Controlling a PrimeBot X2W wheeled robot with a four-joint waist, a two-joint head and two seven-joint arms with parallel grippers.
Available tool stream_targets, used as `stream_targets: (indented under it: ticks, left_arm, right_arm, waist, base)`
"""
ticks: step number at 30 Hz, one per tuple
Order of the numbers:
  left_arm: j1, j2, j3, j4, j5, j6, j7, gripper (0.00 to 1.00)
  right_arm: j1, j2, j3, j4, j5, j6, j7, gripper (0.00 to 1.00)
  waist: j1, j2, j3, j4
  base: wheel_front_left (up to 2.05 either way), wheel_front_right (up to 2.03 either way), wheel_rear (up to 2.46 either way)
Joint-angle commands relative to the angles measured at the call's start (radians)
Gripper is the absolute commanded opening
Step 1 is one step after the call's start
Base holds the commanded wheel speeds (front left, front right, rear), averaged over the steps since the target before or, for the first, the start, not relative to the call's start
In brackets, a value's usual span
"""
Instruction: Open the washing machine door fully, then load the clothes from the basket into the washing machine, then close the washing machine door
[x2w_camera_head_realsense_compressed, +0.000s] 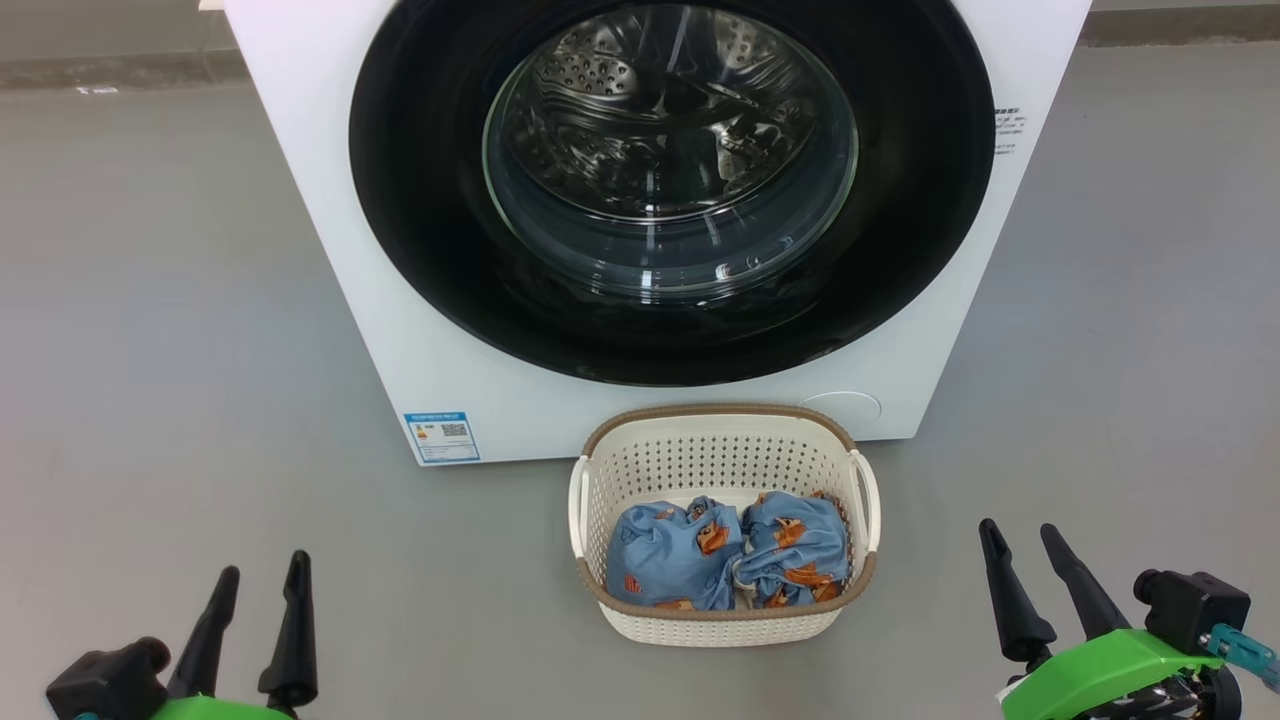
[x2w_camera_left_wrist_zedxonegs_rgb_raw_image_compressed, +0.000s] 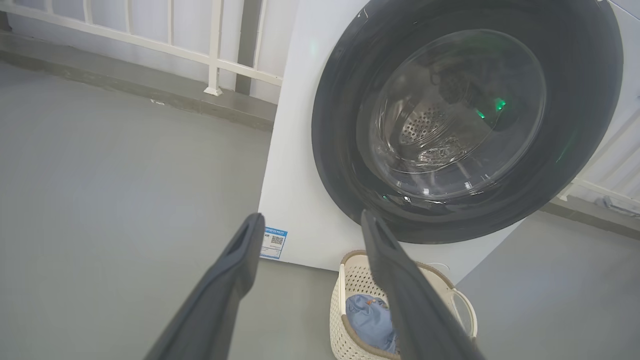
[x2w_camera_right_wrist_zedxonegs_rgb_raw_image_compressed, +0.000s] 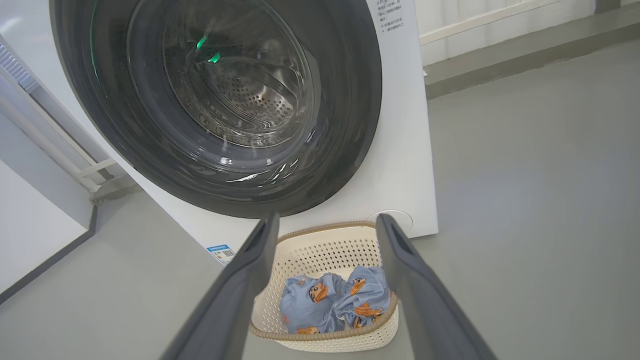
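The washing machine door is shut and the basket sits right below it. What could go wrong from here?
The washing machine door has a glossy rim with no handle showing, so a grip might slip.
The basket stands close below it; a reaching arm could knock it.
The clothes are two loose bundles; one might fall on the floor.

You have the big white washing machine facing you. Its round washing machine door is shut, a wide glossy black rim around a bulging clear glass window. Just in front of it, below the door, your cream basket stands upright. The clothes, two blue bundles printed with orange-brown figures, lie side by side inside it.
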Motion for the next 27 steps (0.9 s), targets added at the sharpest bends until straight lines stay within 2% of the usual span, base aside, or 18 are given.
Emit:
stream_targets:
  ticks: [1, 23, 27]
  left_arm:
    - [-0.023, 0.026, 0.027, -0.032, 0.030, -0.002, -0.016, 1.00]
    - [-0.018, 0.055, 0.022, -0.023, 0.263, -0.003, -0.084, 1.00]
    - [-0.020, 0.051, 0.026, -0.013, 0.258, -0.003, -0.084, 1.00]
  right_arm:
    - [-0.040, -0.013, 0.019, -0.029, -0.030, 0.001, -0.015, 1.00]
    - [-0.014, -0.015, -0.031, -0.055, -0.301, 0.002, -0.082, 1.00]
    - [-0.008, -0.011, -0.037, -0.059, -0.305, 0.002, -0.082, 1.00]
  waist:
    - [-0.0001, 0.0000, 0.000, -0.001]
    - [-0.0001, 0.0000, -0.010, -0.010]
    - [-0.0001, 0.0000, -0.010, -0.011]
  base:
    - [0.00, 0.00, 0.00]
    - [0.00, 0.00, 0.00]
    - [0.00, 0.00, 0.00]
